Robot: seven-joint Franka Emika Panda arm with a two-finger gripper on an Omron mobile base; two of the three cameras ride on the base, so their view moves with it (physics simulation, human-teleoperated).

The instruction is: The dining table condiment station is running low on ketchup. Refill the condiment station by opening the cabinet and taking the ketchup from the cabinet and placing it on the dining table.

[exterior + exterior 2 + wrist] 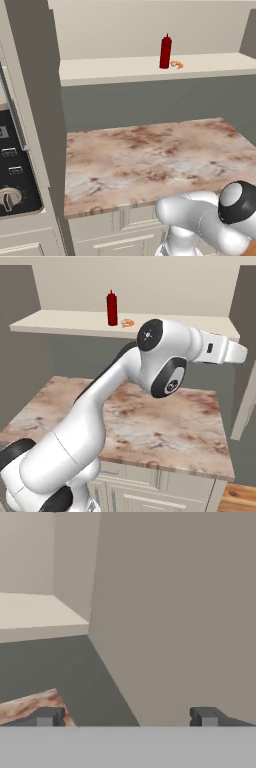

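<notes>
Standing unlabelled on the cabinet (150, 70) shelf, ketchup (165, 51); fingers (47, 717) spread, empty.

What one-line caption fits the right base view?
Arm raised over the marbled counter; ketchup stands on the open cabinet's shelf beside a small orange thing.

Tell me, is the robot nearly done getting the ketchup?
Not nearly. Done: the cabinet looks open, since its shelf is in plain sight. In hand: nothing; the gripper has its jaws wide apart, facing the cabinet's inner side wall. Left: grab the ketchup, which stands upright on the shelf beside a small orange thing, then carry it to the dining table.
</notes>
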